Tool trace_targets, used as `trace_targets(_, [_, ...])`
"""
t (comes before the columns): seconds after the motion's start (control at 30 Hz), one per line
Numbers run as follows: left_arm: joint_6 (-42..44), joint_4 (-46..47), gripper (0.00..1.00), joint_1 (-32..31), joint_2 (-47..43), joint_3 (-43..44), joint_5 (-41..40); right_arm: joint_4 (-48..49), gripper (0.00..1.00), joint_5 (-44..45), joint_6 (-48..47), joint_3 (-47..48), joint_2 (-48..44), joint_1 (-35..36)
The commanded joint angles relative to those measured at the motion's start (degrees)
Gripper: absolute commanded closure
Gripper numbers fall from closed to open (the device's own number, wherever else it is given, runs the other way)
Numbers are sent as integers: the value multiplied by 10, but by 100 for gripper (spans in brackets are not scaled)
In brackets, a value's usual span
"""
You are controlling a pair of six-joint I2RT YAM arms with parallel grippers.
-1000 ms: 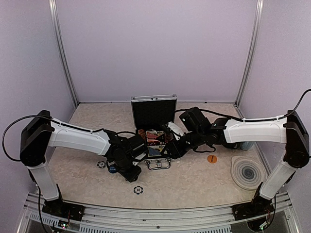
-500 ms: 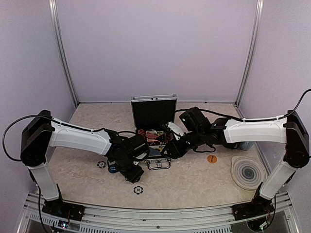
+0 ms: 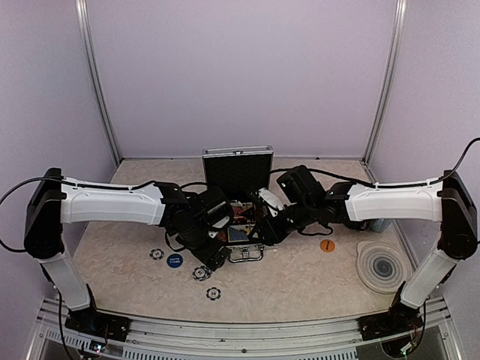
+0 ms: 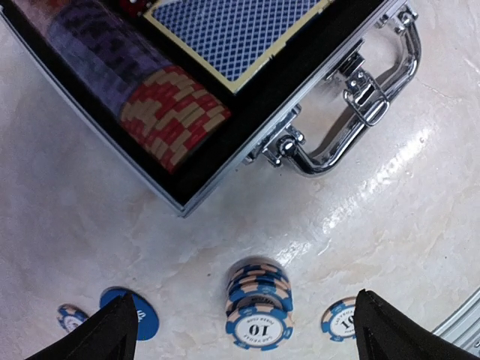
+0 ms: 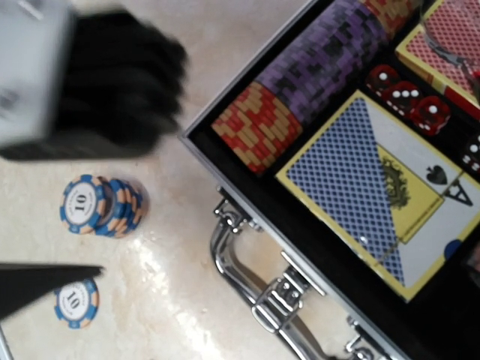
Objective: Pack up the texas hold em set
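Note:
The silver case [image 3: 237, 152] stands open at mid-table, holding red chips [image 4: 172, 112], purple chips [image 5: 322, 60], a blue deck [image 5: 375, 187], a red deck [image 5: 450, 45] and red dice [image 5: 409, 97]. My left gripper [image 4: 247, 300] is open wide in front of the case's left corner. A short stack of blue chips [image 4: 259, 307] stands free on the table between its fingers [image 4: 112, 334], touching neither. The right gripper [image 3: 264, 231] hovers over the case's front right, above the chrome handle [image 5: 247, 277]. Its fingers do not show.
Loose on the table lie a single blue chip [image 4: 341, 319], a blue round button [image 4: 133, 313] and another chip [image 4: 71, 316] nearer the front [image 3: 214, 293]. An orange button [image 3: 327, 245], a grey ringed coaster [image 3: 382, 266] and a pale-blue mug [image 3: 381, 223] sit at right.
My left gripper has opened and let go of the blue chip stack, then pulled up and back toward the case. The stack now stands uncovered. The right arm has not moved.

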Motion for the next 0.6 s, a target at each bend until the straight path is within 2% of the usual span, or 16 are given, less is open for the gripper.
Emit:
trace_targets(0.0, [86,-85,1,-2,-44,57,-64,14,52,-6,-10,2,0,-5])
trace_targets(0.1, [151,-55,1,15,-78,70,-46,16,52,-5,-19,6,-2,-6])
trace_targets(0.2, [169,-46,1,1,-93,106,-107,18,52,-6,-21,9,-7,-7])
trace_targets(0.27, [108,-71,1,16,-71,146,-105,17,52,-11,-22,7,-13,-8])
trace_targets(0.43, [-171,-157,1,30,3,203,-206,18,52,0,-30,-17,-39,-10])
trace_targets(0.5, [-263,-171,1,34,16,206,-208,22,52,1,-30,-24,-45,-11])
trace_targets(0.57, [-318,-163,1,45,19,197,-172,26,52,0,-30,-30,-47,-12])
